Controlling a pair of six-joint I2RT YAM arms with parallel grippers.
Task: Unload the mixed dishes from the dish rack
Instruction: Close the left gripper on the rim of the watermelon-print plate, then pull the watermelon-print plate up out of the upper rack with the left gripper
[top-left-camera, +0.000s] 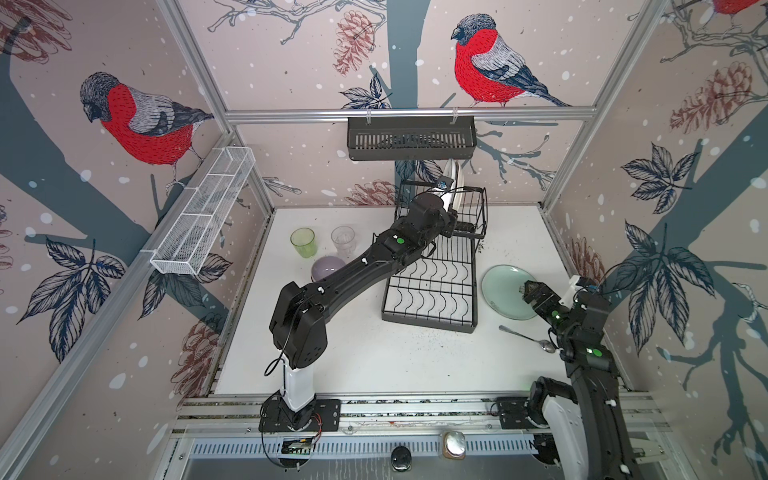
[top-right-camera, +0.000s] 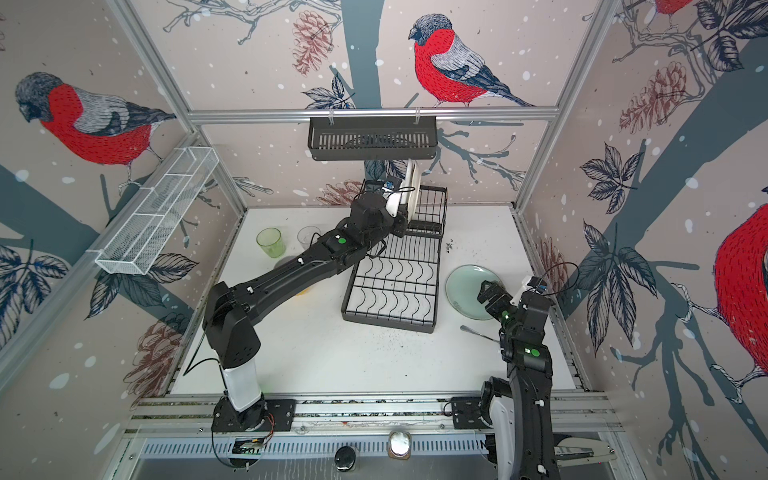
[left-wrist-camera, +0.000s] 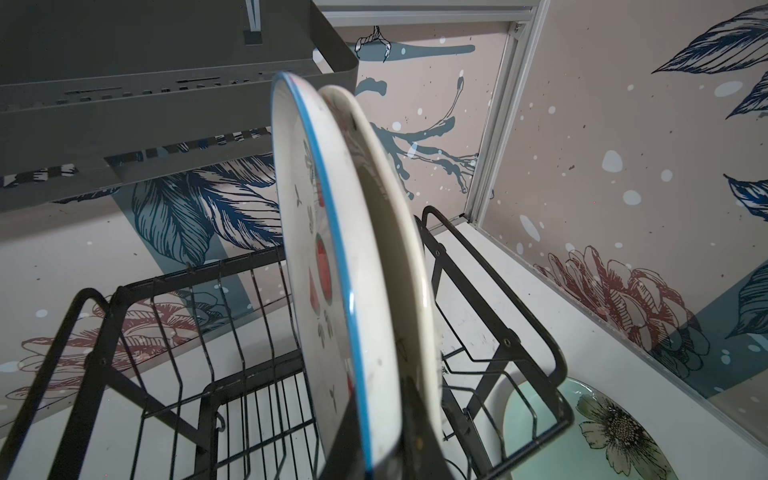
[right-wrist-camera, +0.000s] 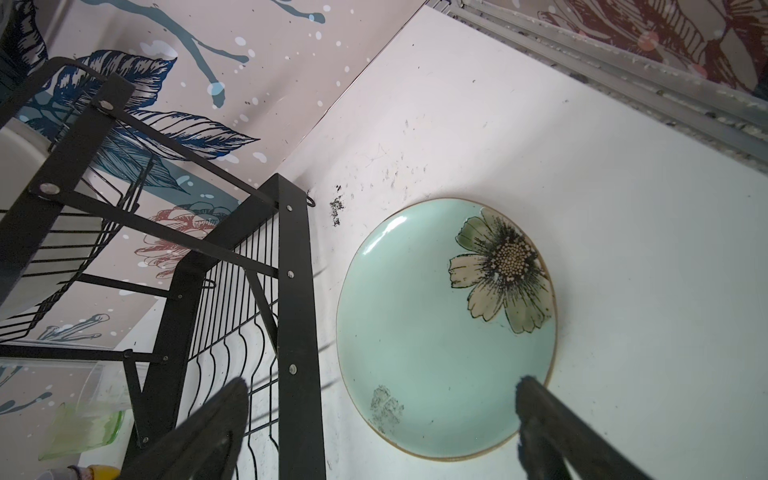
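The black wire dish rack (top-left-camera: 432, 291) (top-right-camera: 395, 286) stands at the back middle of the table. On its raised tier two plates stand on edge: a patterned white plate (left-wrist-camera: 332, 232) with a blue rim and a plain white plate (left-wrist-camera: 399, 232) behind it. My left gripper (left-wrist-camera: 382, 453) (top-left-camera: 451, 218) is shut on the lower edge of the patterned plate, with one finger on each face. To the right of the rack, a pale green plate (top-left-camera: 505, 291) (right-wrist-camera: 436, 332) with a flower lies flat on the table. My right gripper (top-left-camera: 528, 289) (right-wrist-camera: 382, 415) hangs open above its near edge, holding nothing.
A green glass (top-left-camera: 303, 243), a clear glass (top-left-camera: 343, 241) and a lilac bowl (top-left-camera: 326, 268) stand left of the rack, partly behind my left arm. A metal spoon (top-left-camera: 528, 338) lies at the front right. A dark slatted basket (top-left-camera: 411, 137) hangs just above the plates; a white mesh trough (top-left-camera: 203, 216) lines the left wall.
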